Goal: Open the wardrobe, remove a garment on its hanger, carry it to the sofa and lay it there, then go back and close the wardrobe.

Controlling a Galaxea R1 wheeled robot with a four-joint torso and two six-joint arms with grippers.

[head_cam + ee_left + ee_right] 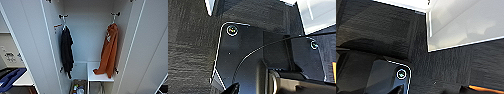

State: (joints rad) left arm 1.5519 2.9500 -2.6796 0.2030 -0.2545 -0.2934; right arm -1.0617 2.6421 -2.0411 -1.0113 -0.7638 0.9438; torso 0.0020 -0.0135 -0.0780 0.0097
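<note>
The wardrobe (87, 37) is seen w/ both doors open. The orange garment (108, 51) is hung on its hanger (113, 17) at the right side inside, a black garment (67, 51) at the left. Both pincers are open.

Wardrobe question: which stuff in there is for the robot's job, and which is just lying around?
For the job:
wardrobe, doors open
orange top
its hanger

Just there:
black garment
shelf under the orange top
basket of small things
</note>
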